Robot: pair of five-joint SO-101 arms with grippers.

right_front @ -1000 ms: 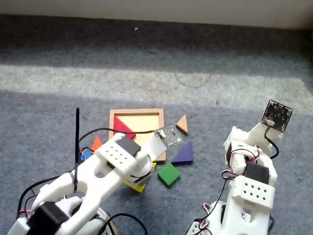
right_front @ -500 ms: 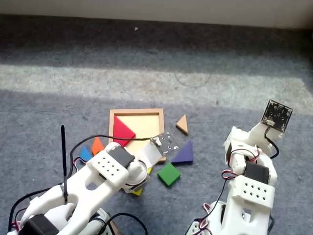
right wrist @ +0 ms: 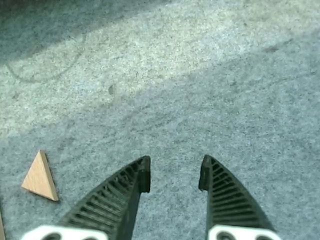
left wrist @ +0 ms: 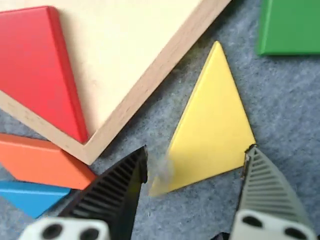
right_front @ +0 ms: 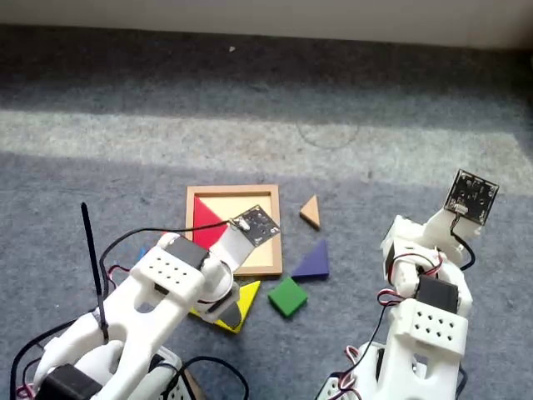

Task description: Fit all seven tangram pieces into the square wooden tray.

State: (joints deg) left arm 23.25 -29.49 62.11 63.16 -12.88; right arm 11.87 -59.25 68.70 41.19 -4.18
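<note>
Grey carpet [right_front: 350, 92] with a faint ring mark [right_front: 327, 133]

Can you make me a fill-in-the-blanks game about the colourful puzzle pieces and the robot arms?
1. Inside the wooden tray lies a ____ triangle.
2. The left gripper is open, with its fingers on either side of the ____ triangle.
3. The green piece on the carpet has the shape of a ____.
Missing words: red, yellow, square.

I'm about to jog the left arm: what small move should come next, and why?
Probably lower the left gripper and close on the yellow triangle. Its open fingers flank that piece, which lies just outside the tray, whose floor beside the red triangle is bare.
</note>
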